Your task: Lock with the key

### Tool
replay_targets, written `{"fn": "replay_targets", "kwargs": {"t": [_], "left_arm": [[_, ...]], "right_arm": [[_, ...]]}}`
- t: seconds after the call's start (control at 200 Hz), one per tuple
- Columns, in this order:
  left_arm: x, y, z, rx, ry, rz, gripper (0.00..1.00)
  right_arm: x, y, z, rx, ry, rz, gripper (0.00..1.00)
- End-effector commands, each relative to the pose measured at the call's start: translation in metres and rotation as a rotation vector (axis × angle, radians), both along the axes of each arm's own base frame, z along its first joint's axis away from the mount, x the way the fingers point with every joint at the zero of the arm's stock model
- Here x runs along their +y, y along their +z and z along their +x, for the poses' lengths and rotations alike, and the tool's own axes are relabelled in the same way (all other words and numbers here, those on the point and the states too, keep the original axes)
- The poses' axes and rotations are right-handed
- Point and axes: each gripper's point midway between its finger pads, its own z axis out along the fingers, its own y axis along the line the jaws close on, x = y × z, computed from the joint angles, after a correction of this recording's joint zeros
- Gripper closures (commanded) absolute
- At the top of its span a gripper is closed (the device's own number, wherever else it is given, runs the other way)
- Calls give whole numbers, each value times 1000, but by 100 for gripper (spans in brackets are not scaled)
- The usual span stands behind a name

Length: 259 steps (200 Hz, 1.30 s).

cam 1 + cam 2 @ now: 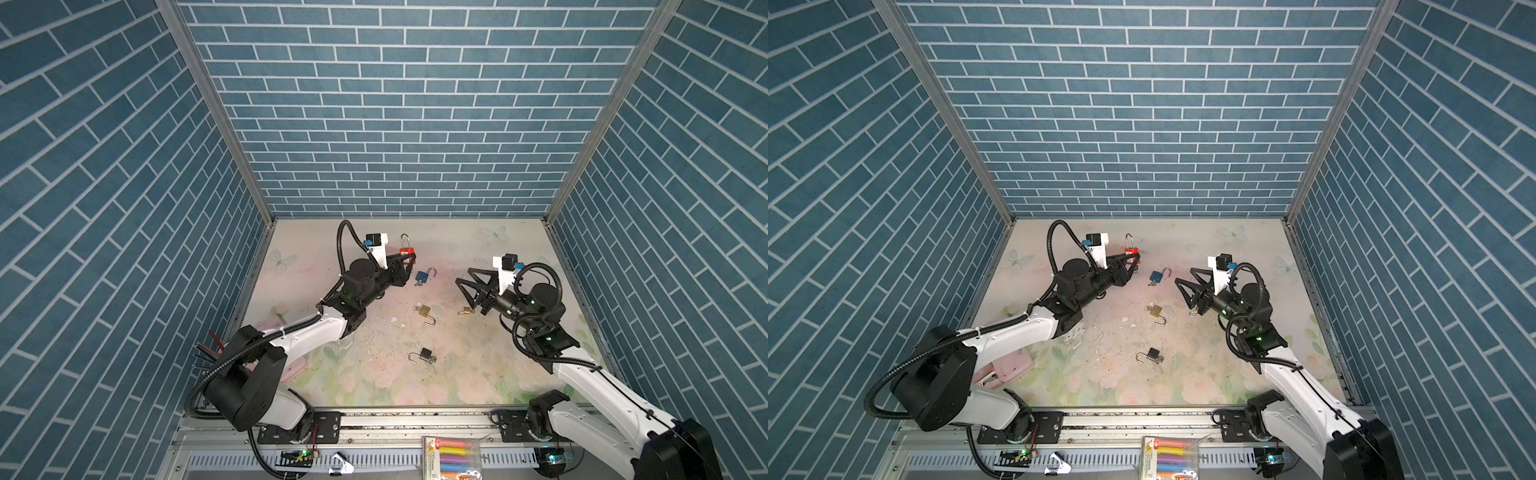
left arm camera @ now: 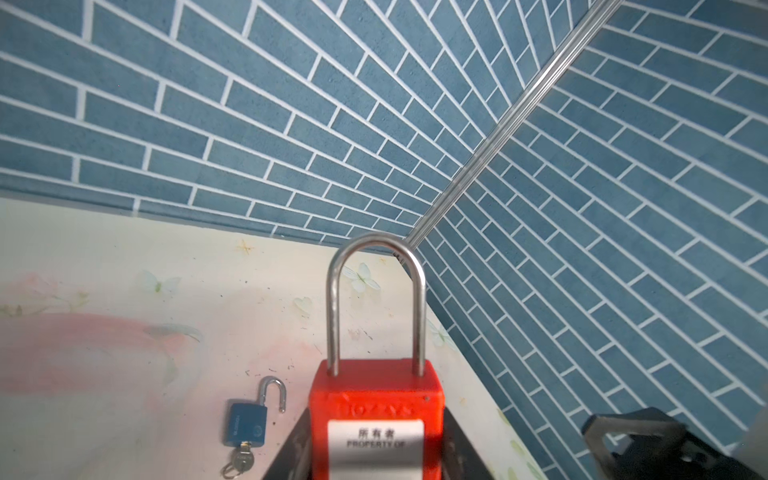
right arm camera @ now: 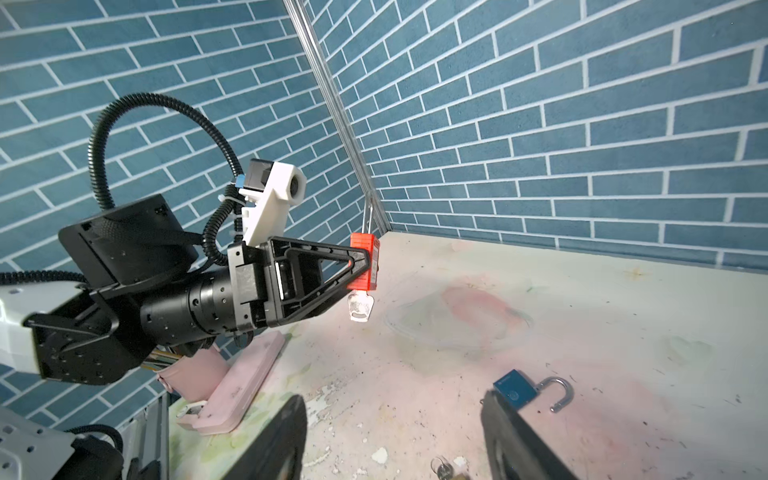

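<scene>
A red padlock with a tall steel shackle is held upright above the table's back middle. My left gripper is shut on its body. Both shackle legs sit in the body. A silvery key hangs from the underside of the padlock. My right gripper is open and empty, well to the right of the padlock, with its fingers spread wide above the table.
A blue padlock with an open shackle and a key lies between the grippers. A brass padlock, a smaller brass one and a black one lie nearer the front. A pink case lies at the left.
</scene>
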Motion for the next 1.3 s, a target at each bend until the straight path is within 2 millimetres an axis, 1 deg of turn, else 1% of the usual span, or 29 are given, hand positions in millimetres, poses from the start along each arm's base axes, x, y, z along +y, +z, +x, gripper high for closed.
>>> {"fn": "replay_targets", "kwargs": {"t": [0.0, 0.115, 0.22, 0.4, 0.46, 0.57, 0.7, 0.9, 1.04, 1.29], "left_arm": [[-5, 29, 3, 18, -38, -114, 79], [-5, 26, 4, 47, -56, -113, 79], [-6, 25, 2, 58, -74, -117, 79], [-7, 25, -1, 56, -98, -111, 79], [-7, 26, -2, 53, -101, -111, 79], [-6, 28, -2, 46, -102, -105, 79], [-4, 27, -3, 45, -96, -103, 79], [-5, 26, -4, 52, -106, -106, 79], [-7, 24, -3, 58, -111, -110, 79], [-9, 19, -2, 69, -116, -110, 79]], "right_arm": [[15, 20, -2, -6, 80, 119, 33], [35, 20, -1, 24, 182, 161, 34], [55, 16, 1, 59, 274, 166, 34], [76, 17, 5, 93, 395, 205, 35], [82, 11, 9, 114, 413, 213, 35], [90, -2, 14, 152, 429, 221, 35], [95, -13, 19, 189, 453, 249, 36], [105, -21, 24, 225, 502, 263, 38], [111, -22, 24, 228, 515, 260, 38], [121, -32, 26, 257, 533, 256, 43]]}}
